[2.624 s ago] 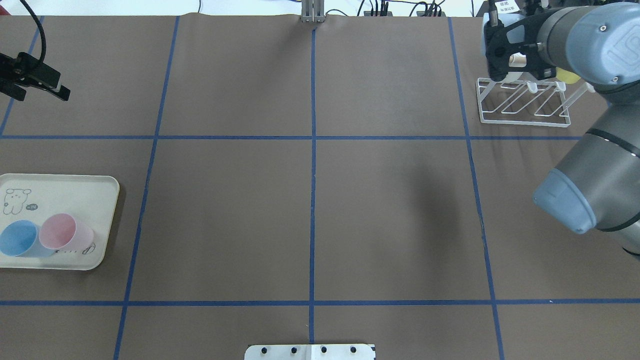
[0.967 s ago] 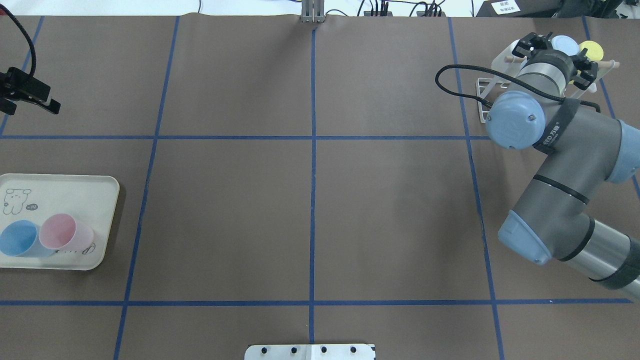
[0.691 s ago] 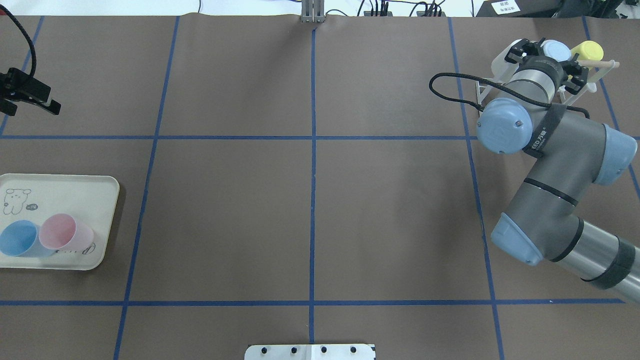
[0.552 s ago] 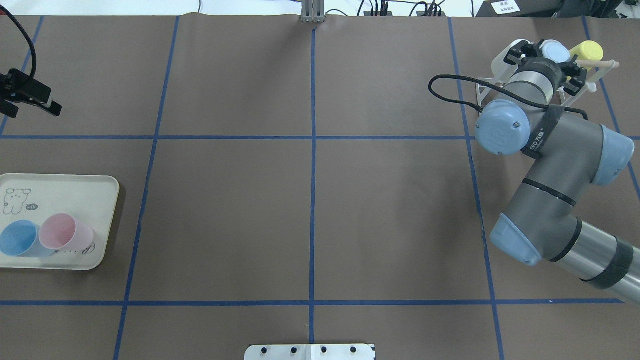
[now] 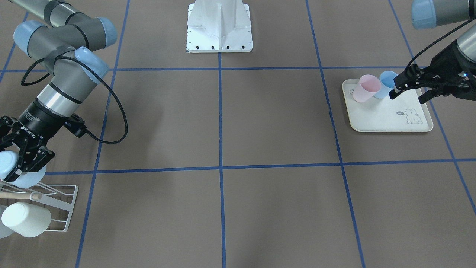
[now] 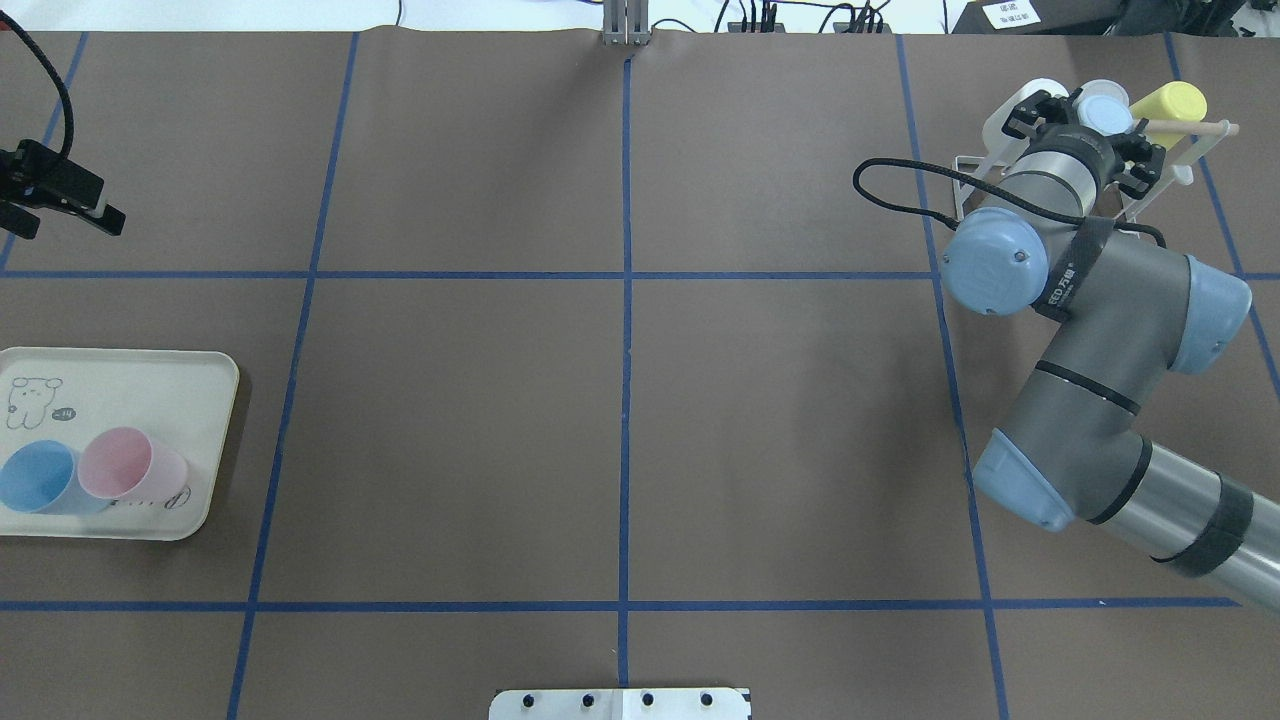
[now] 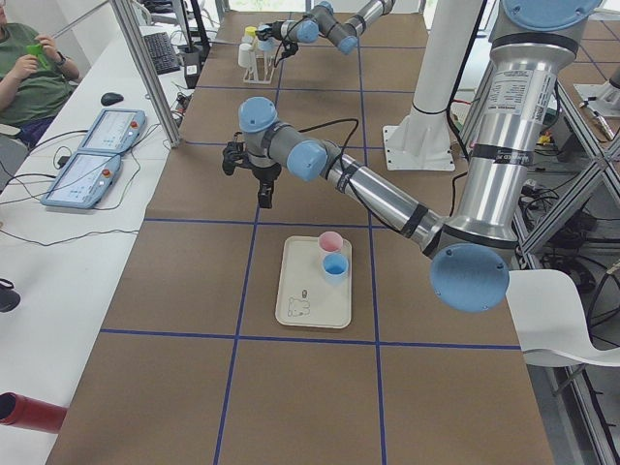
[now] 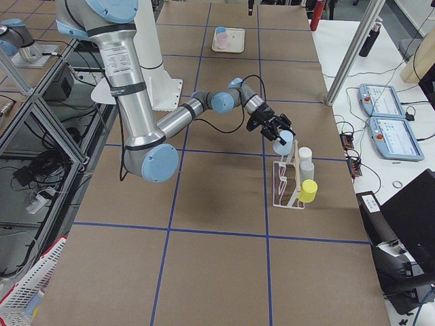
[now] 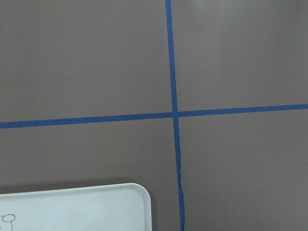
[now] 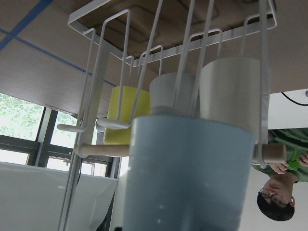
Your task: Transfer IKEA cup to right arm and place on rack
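Observation:
My right gripper (image 5: 16,160) (image 6: 1092,118) is shut on the pale blue IKEA cup (image 5: 15,172) (image 6: 1105,103) (image 8: 282,140), held at the near end of the white wire rack (image 5: 55,208) (image 6: 965,185) (image 8: 280,187). In the right wrist view the cup (image 10: 187,173) fills the lower middle, just before the rack's prongs (image 10: 96,72) and wooden rod. A yellow cup (image 6: 1175,100) (image 10: 125,113) and white cups (image 5: 26,219) (image 10: 233,91) hang on the rack. My left gripper (image 5: 409,93) (image 6: 60,205) hovers open and empty near the tray.
The cream rabbit-print tray (image 6: 120,360) (image 5: 390,119) holds a pink cup (image 6: 125,465) and a blue cup (image 6: 35,475). Its corner (image 9: 72,207) shows in the left wrist view. A person (image 7: 29,68) sits at the side bench with tablets. The robot's white base (image 5: 219,26) stands mid-table.
The right arm swung down from high over the rack and brought the pale blue cup to it, then shifted slightly left. The left gripper drifted a little toward the tray.

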Available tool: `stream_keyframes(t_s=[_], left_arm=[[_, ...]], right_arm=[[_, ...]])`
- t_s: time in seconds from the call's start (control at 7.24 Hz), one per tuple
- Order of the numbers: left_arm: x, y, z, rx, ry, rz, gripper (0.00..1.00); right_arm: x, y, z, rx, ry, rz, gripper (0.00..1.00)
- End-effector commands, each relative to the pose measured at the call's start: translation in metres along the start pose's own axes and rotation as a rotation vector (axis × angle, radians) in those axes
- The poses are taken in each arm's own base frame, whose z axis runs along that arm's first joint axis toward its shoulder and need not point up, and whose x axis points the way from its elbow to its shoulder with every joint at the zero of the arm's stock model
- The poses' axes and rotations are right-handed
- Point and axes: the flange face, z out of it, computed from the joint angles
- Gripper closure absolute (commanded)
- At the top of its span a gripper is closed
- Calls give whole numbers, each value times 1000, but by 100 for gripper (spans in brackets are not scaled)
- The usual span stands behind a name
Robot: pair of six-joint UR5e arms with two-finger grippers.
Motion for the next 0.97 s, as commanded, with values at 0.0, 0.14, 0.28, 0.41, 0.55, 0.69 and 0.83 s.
stream_keyframes(t_s=[0.0,0.14,0.28,0.41,0.55,0.69,0.83], left_arm=[[0,0,0,0,0,0,0],[0,0,0,0,0,0,0],[0,0,0,-1,0,-2,0],[0,0,0,-1,0,-2,0],[0,0,0,0,0,-1,0],[0,0,0,-1,0,-2,0],[0,0,0,0,-2,-2,0]], right_arm=[[1,-6,2,1,-4,7,44],[1,-6,3,0,-5,4,41],[0,-11,7,1,-15,-10,33],[1,-13,9,0,-17,-9,27],[6,-11,7,1,-13,-10,23],[6,-11,6,1,-12,-9,19],[10,-8,3,3,-6,-5,13]])
